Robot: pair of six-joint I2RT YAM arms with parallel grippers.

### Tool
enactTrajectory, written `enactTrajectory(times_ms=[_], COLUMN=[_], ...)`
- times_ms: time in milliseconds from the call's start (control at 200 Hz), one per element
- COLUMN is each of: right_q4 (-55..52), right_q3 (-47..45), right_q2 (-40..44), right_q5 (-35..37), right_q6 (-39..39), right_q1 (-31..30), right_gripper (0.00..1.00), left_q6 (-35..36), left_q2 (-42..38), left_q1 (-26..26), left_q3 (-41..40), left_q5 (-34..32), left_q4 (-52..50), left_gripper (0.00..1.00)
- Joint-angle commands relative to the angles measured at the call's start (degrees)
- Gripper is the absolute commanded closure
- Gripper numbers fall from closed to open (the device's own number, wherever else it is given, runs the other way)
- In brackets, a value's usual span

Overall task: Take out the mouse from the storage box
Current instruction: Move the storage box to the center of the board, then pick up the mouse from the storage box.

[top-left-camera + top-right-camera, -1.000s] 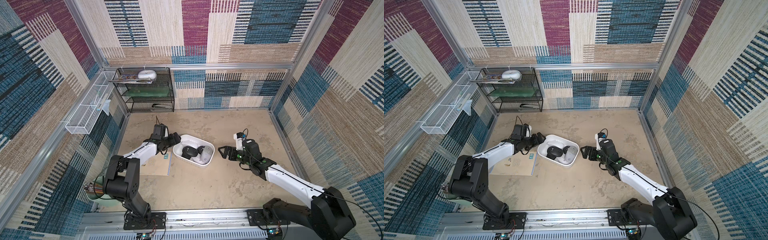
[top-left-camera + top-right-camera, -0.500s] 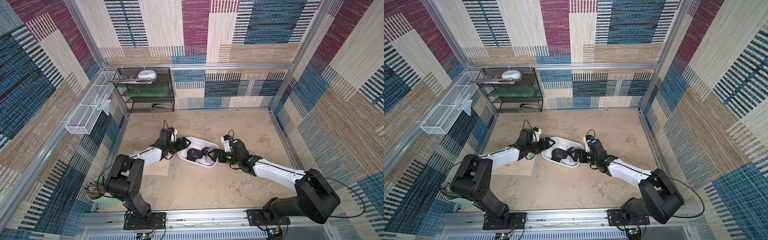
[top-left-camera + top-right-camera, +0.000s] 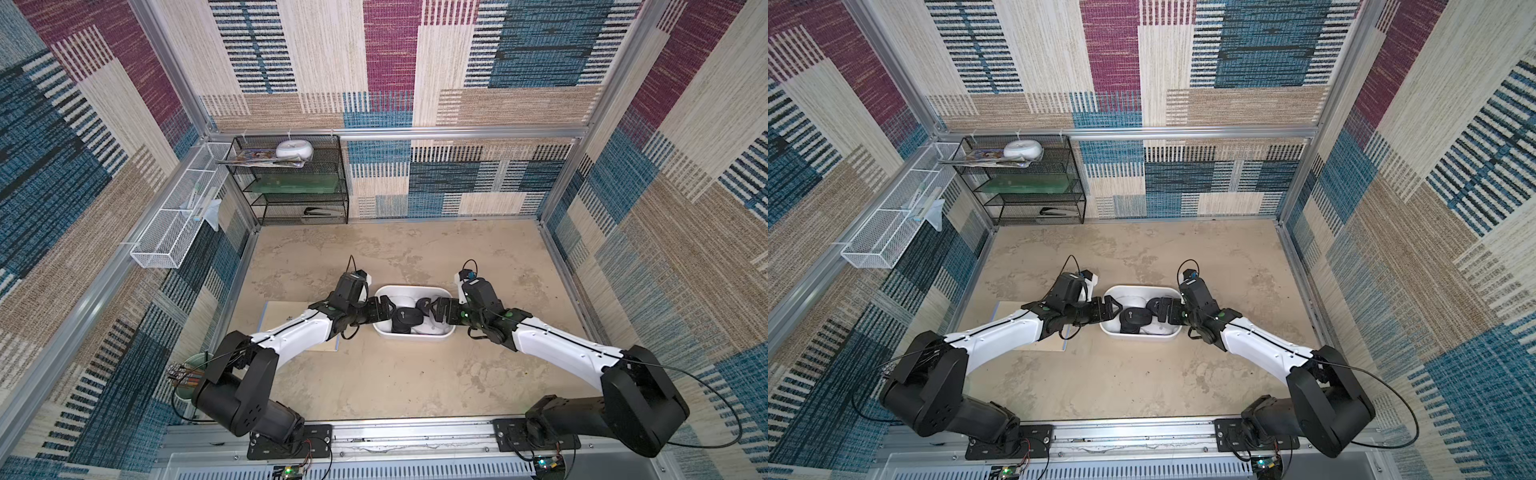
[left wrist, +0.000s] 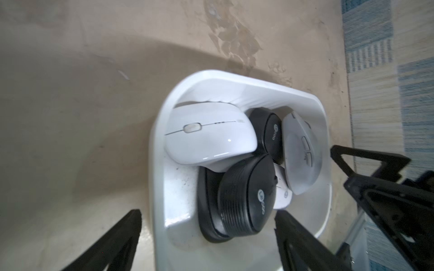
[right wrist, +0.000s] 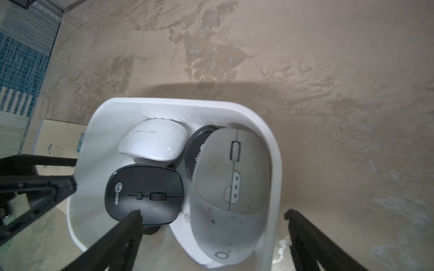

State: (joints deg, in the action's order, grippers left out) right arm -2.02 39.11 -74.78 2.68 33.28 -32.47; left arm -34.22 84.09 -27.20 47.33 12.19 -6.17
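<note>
— What's over on the left?

— A white wire basket (image 3: 166,232) hangs on the side wall, and a black mesh rack (image 3: 299,183) stands in the back corner. A tan sheet (image 3: 278,311) lies flat on the bench (image 3: 395,382) under the left arm.

— And the left end effector (image 3: 384,309)?

— It's at the left end of the storage box (image 3: 415,336), spread wide and pinching nothing. One finger (image 4: 117,234) is outside the box wall, the other over the inside.

— Where's the mouse?

— Inside the box, mid-bench, with several piled together. There's a black mouse (image 5: 143,192) nearest the left arm and a white mouse (image 5: 152,140) just behind it. A second black mouse (image 4: 270,133) is wedged on edge in the middle, and a grey mouse (image 5: 230,187) lies along the right end.

— The right end effector (image 3: 432,309)?

— It's spread wide too, and empty. One finger is over the black mouse, the other outside the box wall, with the grey mouse between them. I can't tell whether anything touches.
</note>
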Motion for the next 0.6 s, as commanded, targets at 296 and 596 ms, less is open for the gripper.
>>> enactTrajectory(times_ms=[296, 596], right_q4=[7.42, 11.46], right_q3=[-11.39, -17.11], right_q2=[11.48, 18.52], right_q5=[10.74, 12.88], right_q6=[-8.58, -8.05], right_q1=[6.17, 6.74], right_gripper=[0.00, 0.00], left_q6=[-2.60, -9.14], left_q2=[-6.49, 9.87], left_q1=[-11.28, -23.84], left_q3=[9.84, 21.29], left_q5=[-11.70, -10.95], left_q4=[-15.18, -12.50], left_gripper=[0.03, 0.09])
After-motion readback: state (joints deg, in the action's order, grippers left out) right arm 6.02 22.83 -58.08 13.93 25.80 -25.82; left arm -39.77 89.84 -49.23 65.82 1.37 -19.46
